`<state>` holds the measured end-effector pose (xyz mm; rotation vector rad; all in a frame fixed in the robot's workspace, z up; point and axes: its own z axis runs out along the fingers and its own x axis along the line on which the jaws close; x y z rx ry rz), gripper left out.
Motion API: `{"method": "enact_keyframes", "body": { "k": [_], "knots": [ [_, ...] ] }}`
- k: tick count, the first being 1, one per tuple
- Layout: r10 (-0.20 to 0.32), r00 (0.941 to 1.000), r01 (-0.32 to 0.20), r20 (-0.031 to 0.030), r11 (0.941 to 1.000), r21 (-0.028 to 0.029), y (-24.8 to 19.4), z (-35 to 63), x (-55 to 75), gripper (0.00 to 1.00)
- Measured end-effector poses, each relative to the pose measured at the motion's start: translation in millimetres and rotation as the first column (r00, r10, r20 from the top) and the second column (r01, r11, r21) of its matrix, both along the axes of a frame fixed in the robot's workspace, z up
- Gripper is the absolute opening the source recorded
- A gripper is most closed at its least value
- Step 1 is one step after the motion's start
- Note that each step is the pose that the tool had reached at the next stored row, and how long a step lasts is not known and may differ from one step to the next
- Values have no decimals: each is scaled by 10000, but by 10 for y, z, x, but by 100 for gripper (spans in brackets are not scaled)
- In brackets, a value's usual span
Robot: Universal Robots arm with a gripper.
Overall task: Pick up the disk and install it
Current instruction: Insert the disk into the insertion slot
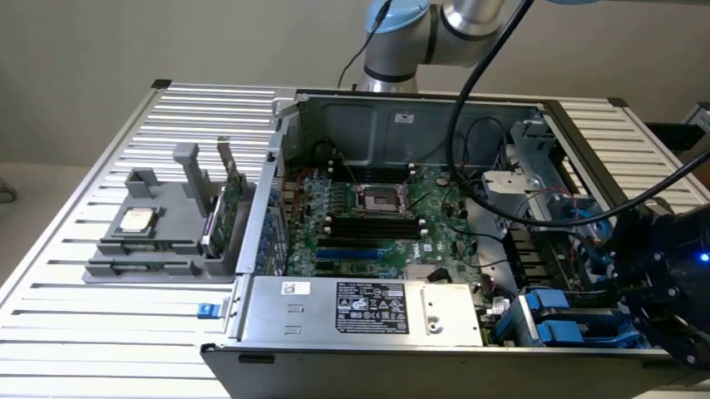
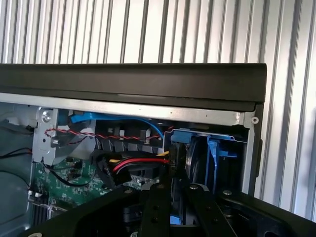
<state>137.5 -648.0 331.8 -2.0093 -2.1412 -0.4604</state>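
The disk (image 2: 178,170) stands on edge in the drive bay at the corner of the open computer case (image 1: 332,353), its blue plastic carrier (image 2: 197,137) around it. My gripper (image 2: 177,192) reaches down into that bay, and its black fingers (image 2: 155,207) are almost fully shut, without the disk between them. In the exterior view the gripper (image 1: 638,287) hangs over the case's near corner at that view's right, above the blue carriers (image 1: 554,320) in the bay.
A black cable (image 1: 554,218) runs from the arm across the case. The motherboard (image 1: 377,216) and a silver power supply (image 1: 355,307) fill the case. On the slatted table, a grey fixture (image 1: 155,249) holds a silver chip (image 1: 135,219) and a green card (image 1: 228,212).
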Motion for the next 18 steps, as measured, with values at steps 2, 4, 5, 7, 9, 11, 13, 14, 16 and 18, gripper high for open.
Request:
{"method": "enact_keyframes", "body": {
  "k": [2, 4, 5, 7, 9, 11, 13, 14, 16, 18],
  "knots": [
    [1, 10000, -2, -78, 10000, -66, 32, 18, 0, 17],
    [0, 9999, -3, -132, 9998, -223, 63, 27, 0, 17],
    [-1, 9999, -4, -155, 9995, -328, 81, 29, 0, 17],
    [-6, 9998, -7, -209, 9980, -639, 116, 29, 0, 17],
    [-13, 9996, -14, -282, 9956, -942, 152, 29, 1, 17],
    [-19, 9992, -25, -401, 9940, -1090, 185, 30, 0, 17],
    [-21, 9986, -40, -532, 9935, -1137, 207, 32, 0, 17],
    [-23, 9982, -46, -596, 9933, -1154, 215, 33, 0, 17],
    [-32, 9975, -52, -702, 9928, -1198, 224, 35, 0, 17],
    [-40, 9970, -58, -772, 9919, -1270, 236, 44, -1, 17]
  ]
}}
